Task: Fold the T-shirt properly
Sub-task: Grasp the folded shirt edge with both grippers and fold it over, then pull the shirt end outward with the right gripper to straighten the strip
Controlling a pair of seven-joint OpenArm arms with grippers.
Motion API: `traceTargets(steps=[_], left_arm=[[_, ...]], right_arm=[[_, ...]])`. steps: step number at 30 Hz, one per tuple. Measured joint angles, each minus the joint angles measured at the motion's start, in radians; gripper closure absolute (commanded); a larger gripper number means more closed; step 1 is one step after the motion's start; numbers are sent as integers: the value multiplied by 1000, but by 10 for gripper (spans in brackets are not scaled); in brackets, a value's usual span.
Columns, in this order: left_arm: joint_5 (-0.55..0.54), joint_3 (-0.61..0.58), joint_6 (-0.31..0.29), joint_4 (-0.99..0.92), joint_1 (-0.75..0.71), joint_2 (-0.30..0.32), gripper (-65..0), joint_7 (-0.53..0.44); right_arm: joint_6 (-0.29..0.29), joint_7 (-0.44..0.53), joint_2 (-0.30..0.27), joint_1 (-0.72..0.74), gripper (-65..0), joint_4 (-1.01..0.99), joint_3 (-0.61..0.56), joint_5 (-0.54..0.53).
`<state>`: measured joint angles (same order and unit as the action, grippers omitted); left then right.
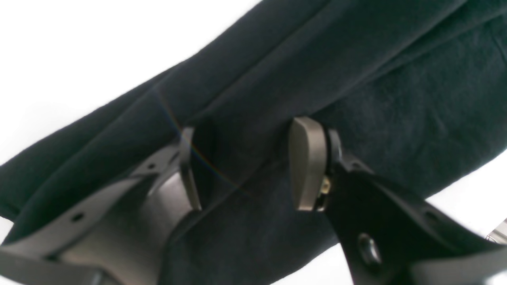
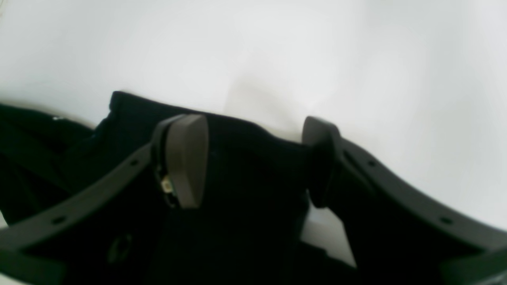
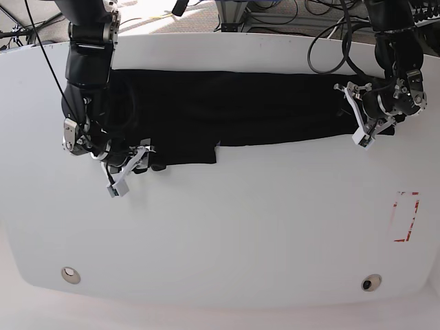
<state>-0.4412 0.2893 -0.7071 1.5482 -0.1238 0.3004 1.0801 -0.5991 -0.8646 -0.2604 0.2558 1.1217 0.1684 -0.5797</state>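
Lying across the far half of the white worktop: black T-shirt, folded lengthwise | left end effector: jaws spread, cloth between | right end effector: jaws spread over shirt edge.

The T-shirt lies as a long black band across the far part of the table. Bare white table extends from its near edge to the front. The right gripper occupies the band's left end in the base view, the left gripper its right end. Cables lie at the far edge.
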Motion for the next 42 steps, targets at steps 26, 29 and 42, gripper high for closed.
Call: traceTargets(steps=[26,29,42], left_arm=[[0,0,0,0,0,0,-281,0],[-1,0,0,-1,1,2,-281,0],[2,1,0,-2,0,3,-281,1]], right_arm=[[-101,-232,19,-130,0,422,24,-29],[-99,-230,16,-216,0,447,113,-153],[-92,-251,-53,-498,0,568,275,-508]])
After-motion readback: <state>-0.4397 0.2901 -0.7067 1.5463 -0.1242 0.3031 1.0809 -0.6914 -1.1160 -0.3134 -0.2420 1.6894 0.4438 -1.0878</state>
